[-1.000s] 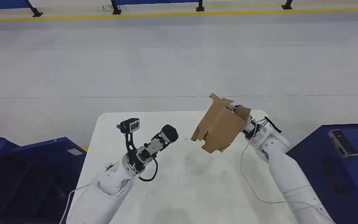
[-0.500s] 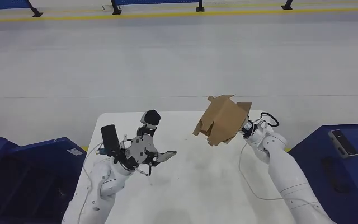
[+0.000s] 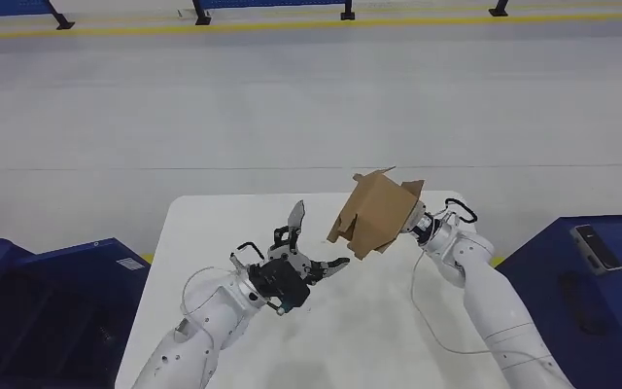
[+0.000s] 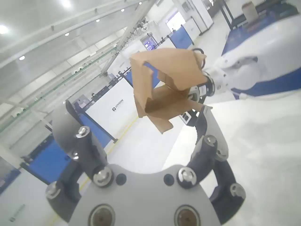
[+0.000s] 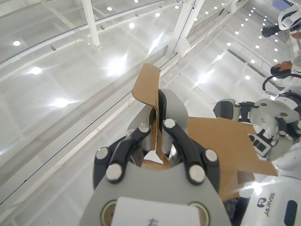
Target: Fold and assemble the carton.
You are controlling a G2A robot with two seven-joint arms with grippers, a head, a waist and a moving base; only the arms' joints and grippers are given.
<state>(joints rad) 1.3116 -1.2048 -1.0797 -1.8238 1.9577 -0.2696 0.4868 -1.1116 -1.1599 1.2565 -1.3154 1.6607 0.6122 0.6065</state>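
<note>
A white table [image 3: 389,335] fills the near ground, flanked by a blue bin [image 3: 58,292] on the near left and another blue bin [image 3: 573,277] on the near right. From the near left the robot's left arm stretches across the tabletop toward the middle, its left gripper [image 3: 316,239] spread wide and holding nothing, one finger pointing to the far side and the other to the right, just left of the carton [image 3: 374,212]. In the left wrist view the brown carton hangs beyond the two parted fingers [image 4: 207,128], apart from them. The carton is held in the air over the far right part of the table, tilted, only partly formed, with an open side and loose flaps facing the left arm. The right arm comes in from the near right, and its right gripper [image 5: 157,109] is clamped on one cardboard flap at the carton's right side, the flap pinched between the closed fingers in the right wrist view. Beyond the table's far edge lies pale grey floor [image 3: 311,107], and at the far end a yellow line [image 3: 292,23] runs across it below blue barriers [image 3: 272,4]
</note>
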